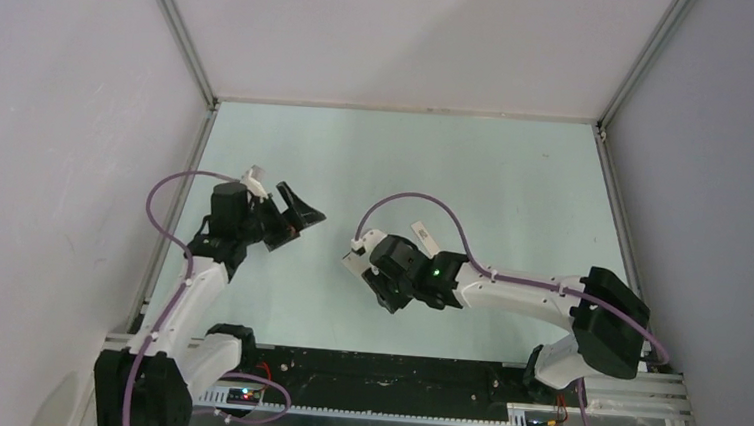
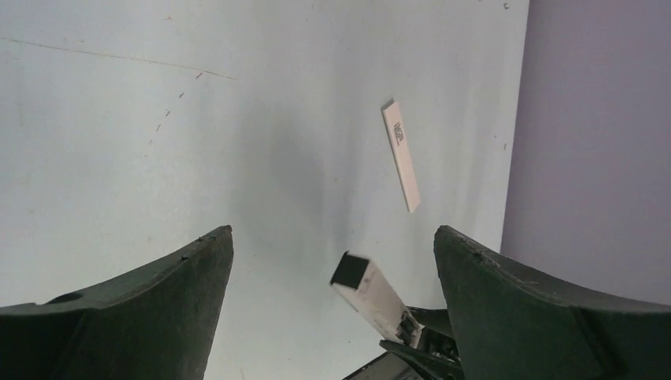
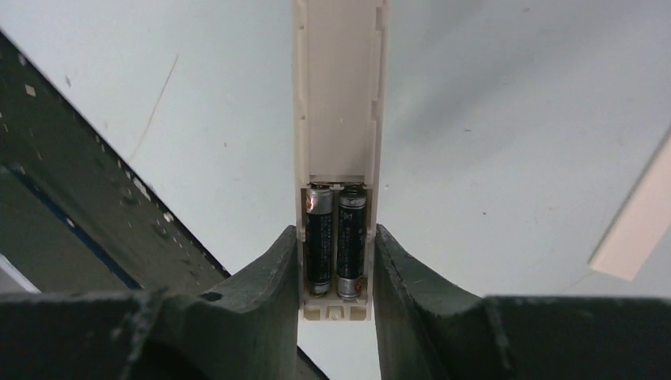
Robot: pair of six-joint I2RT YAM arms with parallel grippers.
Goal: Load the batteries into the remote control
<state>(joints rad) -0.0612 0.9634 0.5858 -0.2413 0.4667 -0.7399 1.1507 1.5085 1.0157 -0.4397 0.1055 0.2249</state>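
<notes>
Bolted along the near edge of the desk [image 1: 516, 173], the left arm [image 1: 181, 305] and right arm [image 1: 528, 289] both reach inward over its pale green top. Left gripper [image 2: 332, 229] hangs toward the left edge with its dark fingers [image 2: 158, 301] spread wide and nothing between them; it faces the right one across a gap. Right gripper [image 3: 336, 233] sits around the middle of the desk, somewhat nearer the near edge, its jaws drawn narrow and pressed against the two long sides of the remote control [image 3: 336, 95].

That white remote points away from the right wrist with its back uncovered, and its dark end [image 2: 350, 271] faces the left claw. A thin white strip [image 2: 401, 154] lies flat on the desk just beside the right gripper, on its far side.

Both batteries [image 3: 352, 237] lie side by side in the remote's open compartment, right between the clamping fingers, with their metal ends showing.
</notes>
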